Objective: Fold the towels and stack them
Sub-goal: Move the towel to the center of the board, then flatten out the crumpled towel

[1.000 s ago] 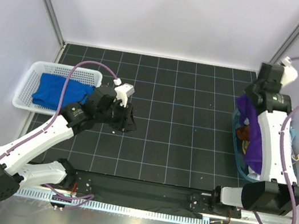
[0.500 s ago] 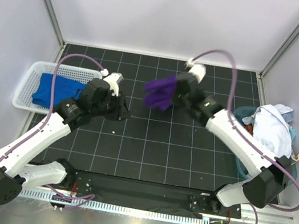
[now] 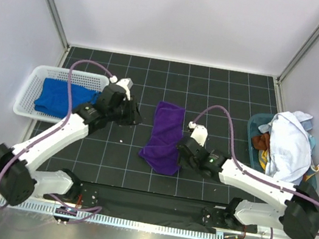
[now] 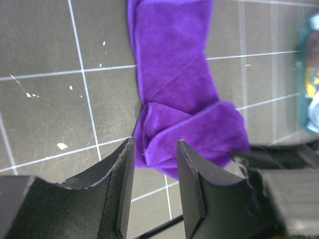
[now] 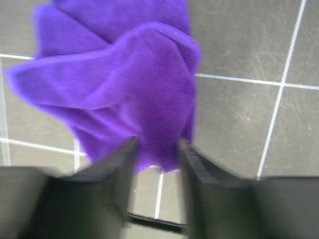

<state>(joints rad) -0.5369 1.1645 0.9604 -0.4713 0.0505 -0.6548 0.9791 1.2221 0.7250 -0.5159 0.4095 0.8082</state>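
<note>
From above, you see the purple towel (image 3: 166,136) lying in a long strip at the middle of the surface (image 3: 226,94), running from far to near. Its far end lies flat, while the near end is rumpled and turned toward the left edge. Your right gripper (image 3: 180,151) sits low at that near end, on its right side, which suggests the cloth is being laid out there for folding. Your left gripper (image 3: 132,115) hangs just left of the strip's far half without touching it, probably so it can take a corner. The blue towel (image 3: 58,97) lies folded in the white basket (image 3: 25,109) at the left edge. The white towel (image 3: 288,145) is heaped in a teal bin (image 3: 257,121) at the right edge, so it is not folded yet. In the left wrist view the jaws stand apart with nothing between them. The towel lies beyond the tips on the surface, its near end doubled over in a loose fold that needs smoothing. In the right wrist view, which is blurred, the jaws also stand apart, with the towel's bunched edge showing in the gap but not pinched as far as you can see. I judge this gripper open and the cloth resting on the surface.
</note>
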